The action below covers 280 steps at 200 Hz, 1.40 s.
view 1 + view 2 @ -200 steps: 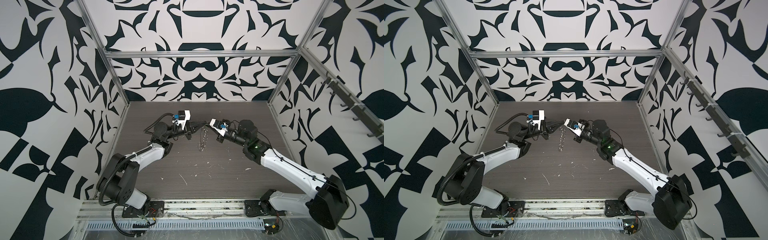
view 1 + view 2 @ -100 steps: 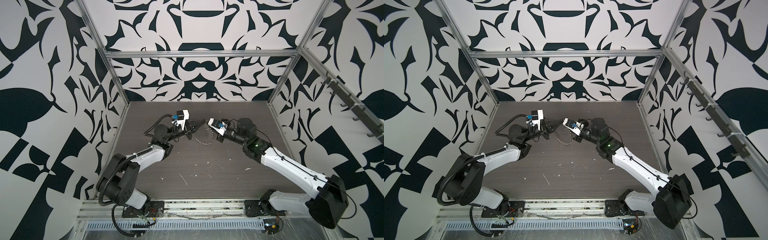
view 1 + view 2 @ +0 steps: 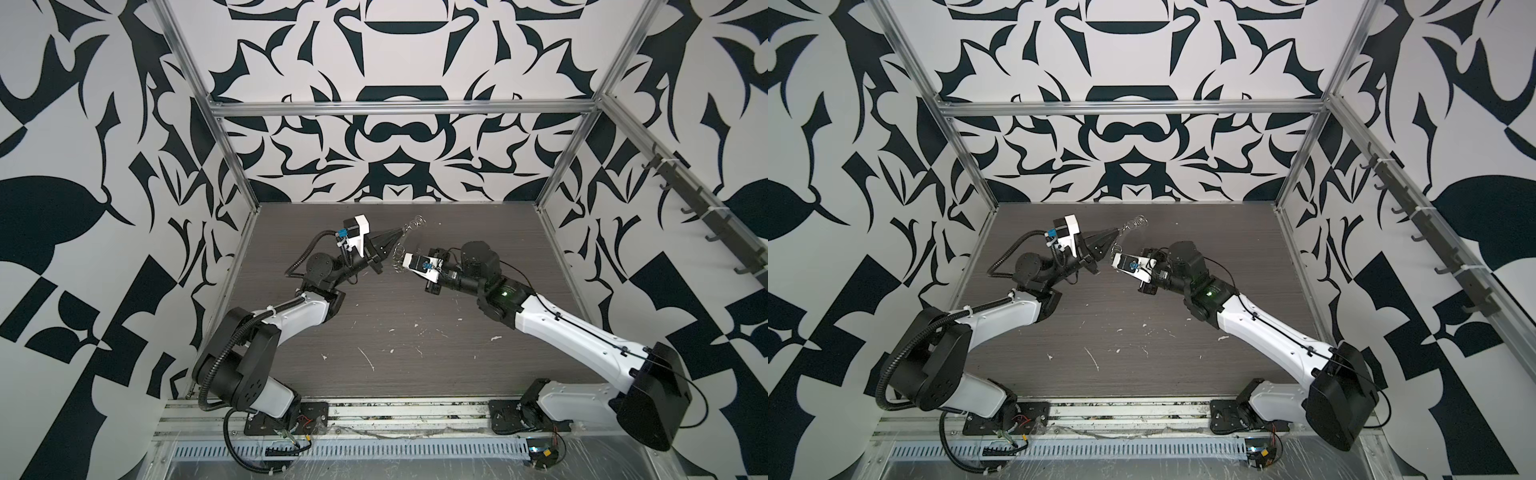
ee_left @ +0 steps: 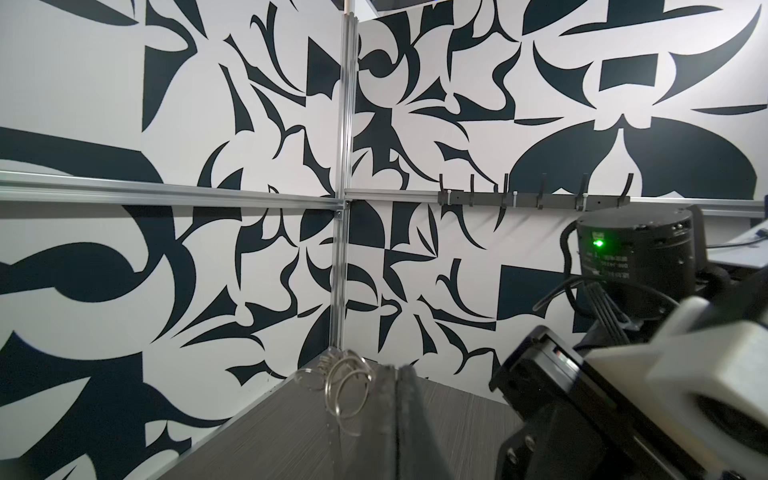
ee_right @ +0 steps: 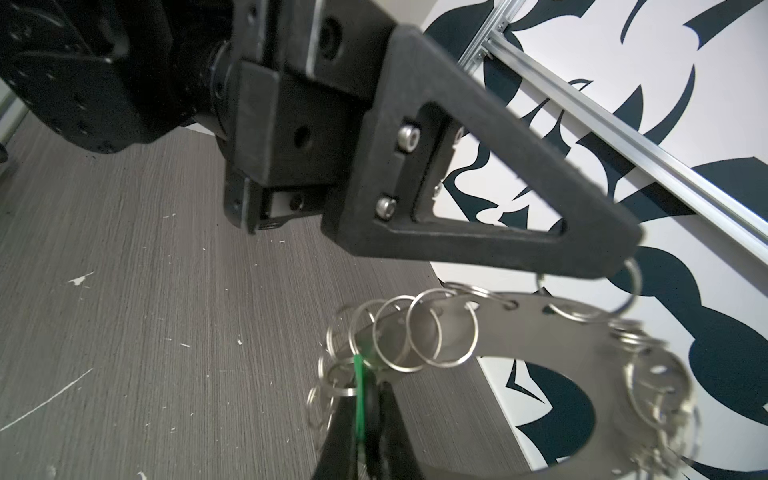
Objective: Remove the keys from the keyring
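the table [image 5: 145,332] is dark grey wood-grain board, matt and finely streaked, flecked with pale scuffs. the keyring [image 5: 519,332] is flat grey metal with a dull satin face; the wire loops [image 5: 440,332] along its rim are bright polished metal. the key [image 5: 360,390] looks like smooth green plastic. the left gripper [image 5: 625,251] is matt black plastic, faintly grainy, with shiny metal screws [image 5: 407,136]. the frame rails [image 5: 623,137] are brushed aluminium.

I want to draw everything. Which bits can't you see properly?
- keys: right wrist view, only a green sliver shows; the right gripper hides the rest.
- keyring: same view, far loops blurred, part cut off by the picture's edge.
- Both top views: keys too small to find.
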Each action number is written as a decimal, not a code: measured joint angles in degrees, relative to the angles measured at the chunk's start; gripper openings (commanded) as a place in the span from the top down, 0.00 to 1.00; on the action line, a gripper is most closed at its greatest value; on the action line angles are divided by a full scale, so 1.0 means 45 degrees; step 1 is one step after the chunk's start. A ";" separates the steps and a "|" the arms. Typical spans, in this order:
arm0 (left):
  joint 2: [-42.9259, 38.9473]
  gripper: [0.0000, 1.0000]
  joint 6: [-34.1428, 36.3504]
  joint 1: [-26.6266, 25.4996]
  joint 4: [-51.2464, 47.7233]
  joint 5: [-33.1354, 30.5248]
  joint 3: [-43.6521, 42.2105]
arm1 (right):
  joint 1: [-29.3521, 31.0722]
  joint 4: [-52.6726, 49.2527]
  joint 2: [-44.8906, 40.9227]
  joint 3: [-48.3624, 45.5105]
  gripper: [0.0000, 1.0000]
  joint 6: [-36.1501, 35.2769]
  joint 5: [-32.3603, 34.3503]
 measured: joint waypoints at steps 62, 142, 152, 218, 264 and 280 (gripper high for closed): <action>-0.1078 1.00 0.1127 -0.0005 -0.3196 -0.1292 -0.0034 | -0.0146 -0.0622 -0.0083 0.0000 1.00 -0.0296 0.0651; -0.3993 1.00 0.3390 -0.0010 -1.4251 -0.6135 0.1962 | -0.1151 -0.1035 -0.1209 -0.0894 1.00 -0.0097 0.2987; -0.4182 1.00 0.3385 -0.0010 -1.5217 -0.6669 0.1962 | -0.1224 -0.1025 -0.1243 -0.1107 1.00 0.0204 0.3560; -0.4386 1.00 0.3113 0.0160 -2.0138 -0.9180 0.2025 | -0.1258 -0.2191 -0.1311 -0.1749 1.00 0.3075 0.7344; -0.4201 1.00 0.2356 0.0398 -2.3095 -1.0496 0.3002 | -0.1617 -0.3449 -0.1078 -0.1729 1.00 0.5022 0.8869; -0.4133 1.00 0.2123 0.0413 -2.3809 -1.0846 0.3152 | -0.1690 -0.3978 -0.0831 -0.1622 1.00 0.5474 0.9301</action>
